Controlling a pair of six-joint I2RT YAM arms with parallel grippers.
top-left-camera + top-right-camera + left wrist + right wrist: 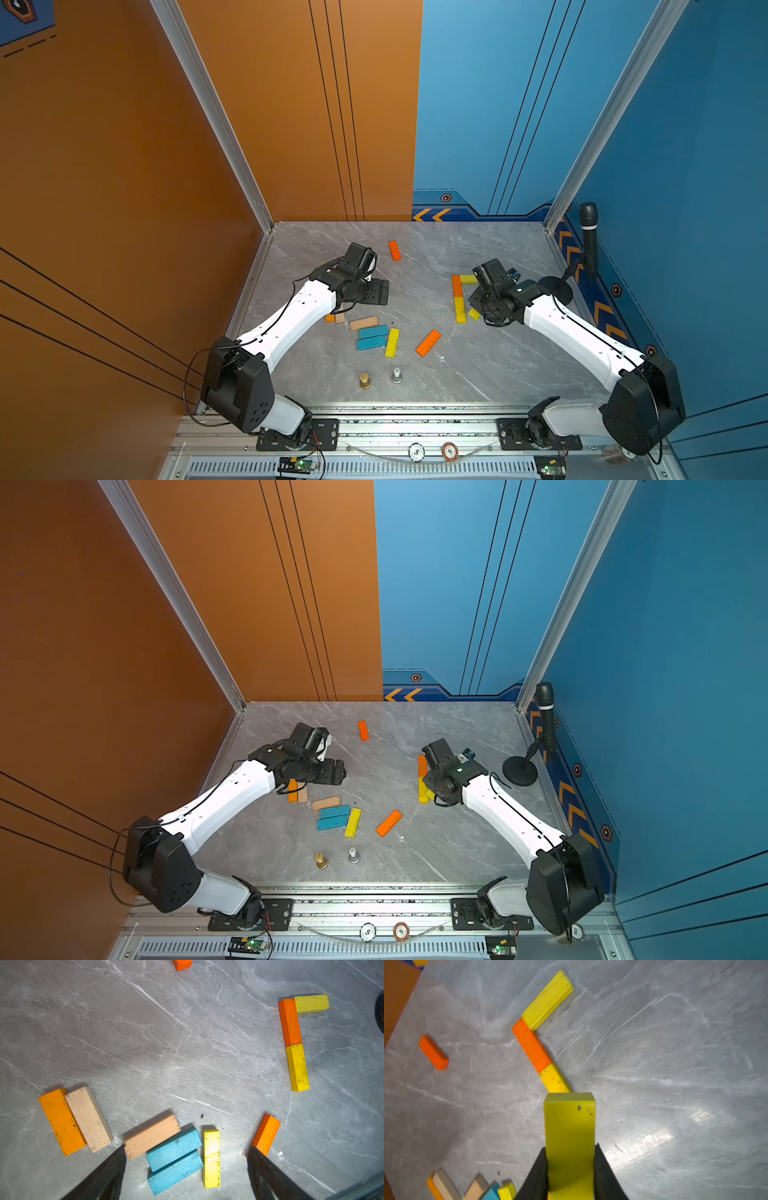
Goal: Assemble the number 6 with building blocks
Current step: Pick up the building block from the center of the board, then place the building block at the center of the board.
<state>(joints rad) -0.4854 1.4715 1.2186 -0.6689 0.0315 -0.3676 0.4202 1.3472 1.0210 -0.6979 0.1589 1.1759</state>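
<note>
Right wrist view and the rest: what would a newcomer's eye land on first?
The right gripper clamps a yellow block close to one end of a started corner of three blocks, yellow, orange, yellow. The left gripper hangs open by a loose heap of blue, tan, yellow and orange blocks.

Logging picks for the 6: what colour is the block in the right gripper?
Yellow. The block clamped in the right gripper shows best in the right wrist view.

Grey marble-look tabletop (478,374), white veins. Orange wall (104,166) left and rear-left; blue wall (685,145) rear-right and right. Aluminium corner posts (216,112). Yellow chevron strip (432,215) at blue wall's base. Black microphone (589,241) on round stand, right edge.
</note>
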